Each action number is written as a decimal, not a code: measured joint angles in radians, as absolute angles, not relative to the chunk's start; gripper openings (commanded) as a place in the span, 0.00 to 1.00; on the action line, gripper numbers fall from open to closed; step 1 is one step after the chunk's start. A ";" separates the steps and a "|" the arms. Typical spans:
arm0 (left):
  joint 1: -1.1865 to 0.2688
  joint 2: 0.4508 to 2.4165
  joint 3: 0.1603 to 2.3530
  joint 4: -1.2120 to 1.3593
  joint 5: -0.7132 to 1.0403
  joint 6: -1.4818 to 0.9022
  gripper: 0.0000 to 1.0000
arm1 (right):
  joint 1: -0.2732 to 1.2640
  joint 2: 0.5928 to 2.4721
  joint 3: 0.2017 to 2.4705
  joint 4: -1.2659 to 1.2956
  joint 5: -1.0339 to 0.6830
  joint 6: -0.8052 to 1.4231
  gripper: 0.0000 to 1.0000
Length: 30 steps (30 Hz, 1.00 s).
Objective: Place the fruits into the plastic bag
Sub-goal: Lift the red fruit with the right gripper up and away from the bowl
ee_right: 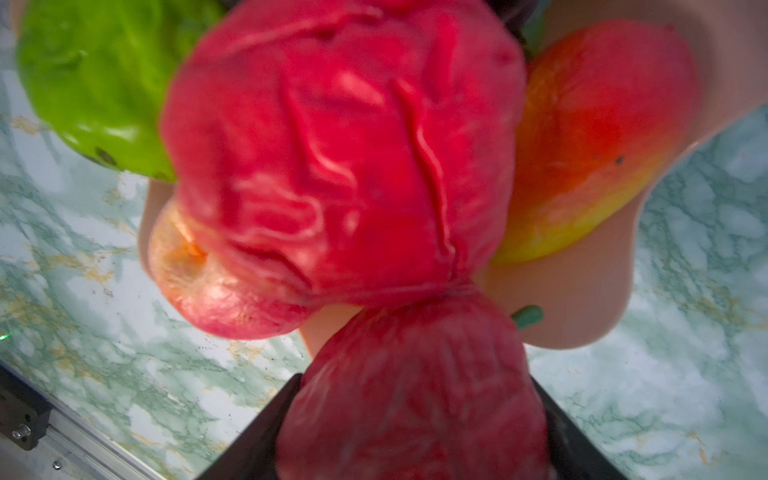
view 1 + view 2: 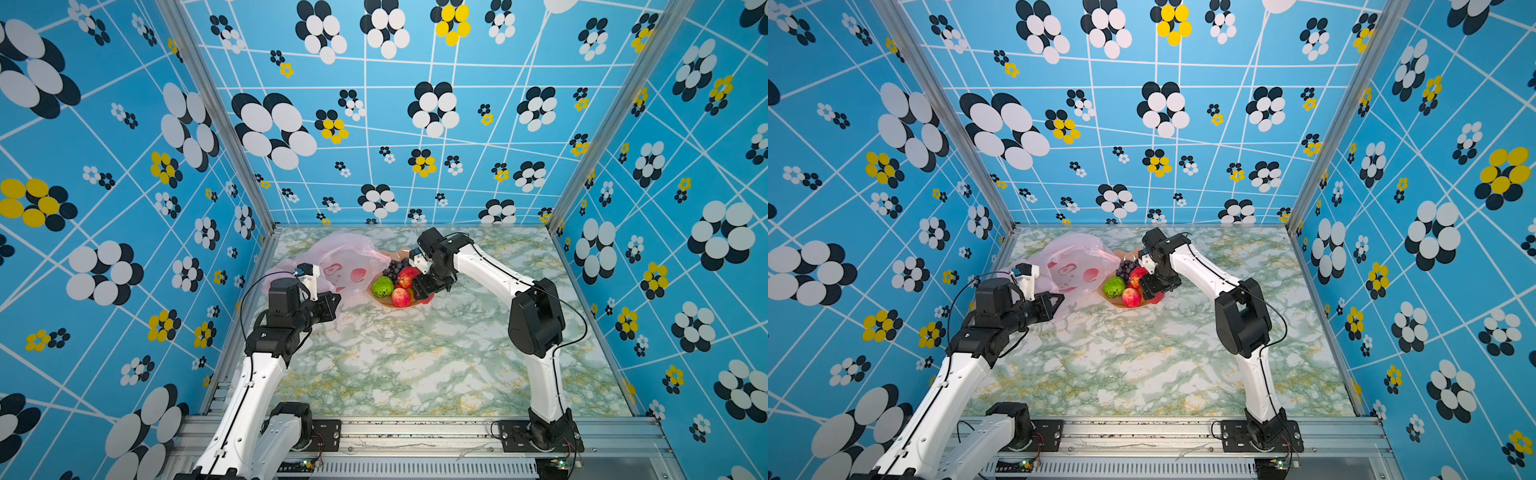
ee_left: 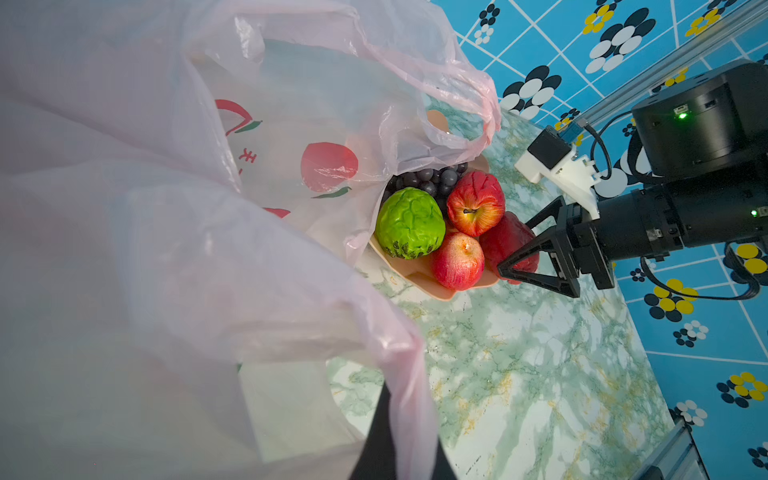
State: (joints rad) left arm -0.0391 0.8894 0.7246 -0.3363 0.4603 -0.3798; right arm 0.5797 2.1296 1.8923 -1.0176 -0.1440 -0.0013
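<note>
The worktop (image 2: 415,365), in green-white marble print, sits between blue walls (image 2: 415,124) with flower dots. Toward its far edge the left end effector (image 2: 332,301) is clenched on the plastic bag (image 2: 345,253), just beside the bowl (image 3: 424,282) with the fruits (image 3: 409,222). The jaws of the right end effector (image 2: 420,294) flank the bumpy red fruit (image 3: 509,243); whether they grip it, I cannot tell.

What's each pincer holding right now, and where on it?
Left pincer: shut on the plastic bag, at its mouth edge. Right pincer: astride the bumpy red fruit, at its sides; grip unconfirmed.
</note>
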 measured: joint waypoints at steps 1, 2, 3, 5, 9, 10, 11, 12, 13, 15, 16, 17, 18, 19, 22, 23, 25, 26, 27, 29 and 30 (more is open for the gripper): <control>-0.039 0.889 0.725 -0.336 0.461 -0.380 0.00 | 0.580 2.130 1.892 -1.018 -0.144 -0.001 0.58; -0.039 0.889 0.725 -0.336 0.461 -0.380 0.00 | 0.580 2.130 1.892 -1.018 -0.144 -0.001 0.57; -0.039 0.889 0.725 -0.336 0.461 -0.380 0.00 | 0.580 2.129 1.892 -1.018 -0.144 -0.001 0.57; -0.039 0.889 0.725 -0.336 0.461 -0.380 0.00 | 0.579 2.129 1.892 -1.018 -0.144 -0.001 0.56; -0.039 0.889 0.725 -0.336 0.465 -0.380 0.00 | 0.579 2.117 1.887 -1.017 -0.149 0.000 0.55; -0.038 0.889 0.725 -0.336 0.465 -0.380 0.00 | 0.579 2.106 1.879 -1.015 -0.152 0.001 0.54; -0.038 0.889 0.725 -0.336 0.465 -0.380 0.00 | 0.579 2.096 1.870 -1.015 -0.156 0.004 0.55; -0.038 0.889 0.725 -0.336 0.465 -0.380 0.00 | 0.578 2.076 1.856 -1.013 -0.164 0.008 0.54; -0.038 0.889 0.725 -0.336 0.466 -0.380 0.00 | 0.577 2.059 1.844 -1.011 -0.170 0.013 0.54; -0.038 0.889 0.725 -0.336 0.468 -0.380 0.00 | 0.573 2.012 1.814 -1.006 -0.185 0.024 0.54; -0.038 0.890 0.725 -0.336 0.469 -0.380 0.00 | 0.570 1.989 1.802 -1.003 -0.194 0.032 0.54; -0.038 0.891 0.725 -0.336 0.471 -0.380 0.00 | 0.567 1.964 1.793 -0.998 -0.202 0.039 0.54; -0.038 0.892 0.725 -0.336 0.472 -0.380 0.00 | 0.564 1.945 1.786 -0.991 -0.211 0.046 0.54; -0.038 0.892 0.725 -0.336 0.472 -0.380 0.00 | 0.562 1.924 1.777 -0.981 -0.222 0.054 0.54; -0.038 0.892 0.725 -0.336 0.472 -0.380 0.00 | 0.559 1.855 1.748 -0.949 -0.255 0.090 0.54; -0.038 0.892 0.725 -0.336 0.473 -0.380 0.00 | 0.559 1.829 1.734 -0.933 -0.269 0.104 0.54; -0.038 0.892 0.725 -0.336 0.476 -0.380 0.00 | 0.559 1.781 1.709 -0.903 -0.294 0.132 0.54; -0.038 0.892 0.725 -0.336 0.477 -0.380 0.00 | 0.559 1.750 1.689 -0.876 -0.310 0.154 0.54; -0.038 0.892 0.725 -0.336 0.480 -0.380 0.00 | 0.559 1.718 1.668 -0.857 -0.324 0.173 0.54; -0.038 0.892 0.725 -0.336 0.484 -0.380 0.00 | 0.559 1.657 1.629 -0.813 -0.345 0.213 0.54; -0.038 0.892 0.725 -0.336 0.485 -0.381 0.00 | 0.559 1.620 1.602 -0.781 -0.355 0.233 0.54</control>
State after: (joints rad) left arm -0.0383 0.8921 0.7246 -0.3363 0.4847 -0.3805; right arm 0.5591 1.6196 1.6020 -0.7811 -0.3550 0.2329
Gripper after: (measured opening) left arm 0.045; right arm 0.731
